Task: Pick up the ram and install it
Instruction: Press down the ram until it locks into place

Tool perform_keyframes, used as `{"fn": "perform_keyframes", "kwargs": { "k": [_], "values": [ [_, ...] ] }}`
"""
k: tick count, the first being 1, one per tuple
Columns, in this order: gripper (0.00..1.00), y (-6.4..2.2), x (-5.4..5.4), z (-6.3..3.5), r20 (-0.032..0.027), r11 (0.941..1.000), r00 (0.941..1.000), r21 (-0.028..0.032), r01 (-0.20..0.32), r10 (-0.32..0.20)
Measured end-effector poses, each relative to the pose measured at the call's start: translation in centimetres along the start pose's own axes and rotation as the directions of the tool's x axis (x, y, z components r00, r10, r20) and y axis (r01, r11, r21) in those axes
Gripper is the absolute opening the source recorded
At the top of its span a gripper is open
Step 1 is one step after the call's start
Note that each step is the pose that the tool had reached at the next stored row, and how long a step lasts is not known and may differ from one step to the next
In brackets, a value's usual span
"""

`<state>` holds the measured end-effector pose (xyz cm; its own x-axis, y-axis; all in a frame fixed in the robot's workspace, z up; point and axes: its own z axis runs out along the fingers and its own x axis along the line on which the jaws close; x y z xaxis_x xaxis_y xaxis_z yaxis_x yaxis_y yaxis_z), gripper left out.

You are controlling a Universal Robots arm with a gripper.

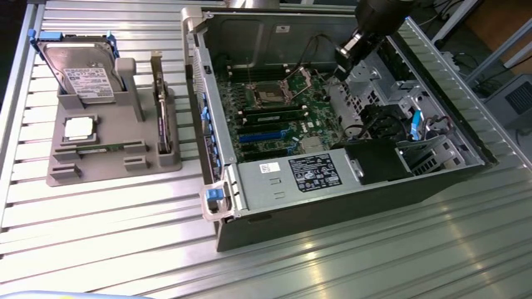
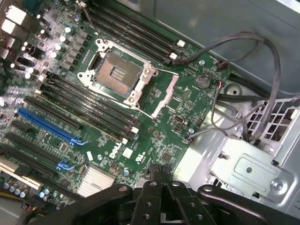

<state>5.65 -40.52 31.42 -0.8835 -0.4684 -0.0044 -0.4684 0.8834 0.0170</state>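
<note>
Ram (image 1: 111, 149) flat in grey holder (image 1: 171, 163); claw (image 2: 162, 177) closed, empty, over Dell-marked motherboard (image 2: 154, 136).

Arm (image 1: 378, 18) cut off by frame edge, PC case (image 1: 465, 156) leaving tray in full view

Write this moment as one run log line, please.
gripper: shut, holding nothing | over motherboard in open computer case | ram: in grey holder beside case

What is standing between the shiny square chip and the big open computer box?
The dark expansion card stands on edge in the gray holder, between the chip and the computer case. The exterior view shows it.
</note>
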Motion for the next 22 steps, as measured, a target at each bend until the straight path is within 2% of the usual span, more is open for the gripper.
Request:
{"fn": "perform_keyframes", "kwargs": {
  "k": [4,9,12,15,19,22],
  "values": [
    [0.10,0.00,0.00,0.03,0.0008,0.9989,0.9989,0.0002,-0.048,0.048],
    [0.10,0.00,0.00,0.07,0.0019,0.9939,0.9939,0.0004,-0.111,0.111],
    [0.10,0.00,0.00,0.09,0.0029,0.9857,0.9857,0.0005,-0.169,0.169],
    [0.10,0.00,0.00,0.11,0.0035,0.9798,0.9798,0.0006,-0.200,0.200],
    [0.10,0.00,0.00,0.14,0.0044,0.9678,0.9678,0.0006,-0.252,0.252],
    [0.10,0.00,0.00,0.18,0.0055,0.9501,0.9500,0.0006,-0.312,0.312]
  ]
}}
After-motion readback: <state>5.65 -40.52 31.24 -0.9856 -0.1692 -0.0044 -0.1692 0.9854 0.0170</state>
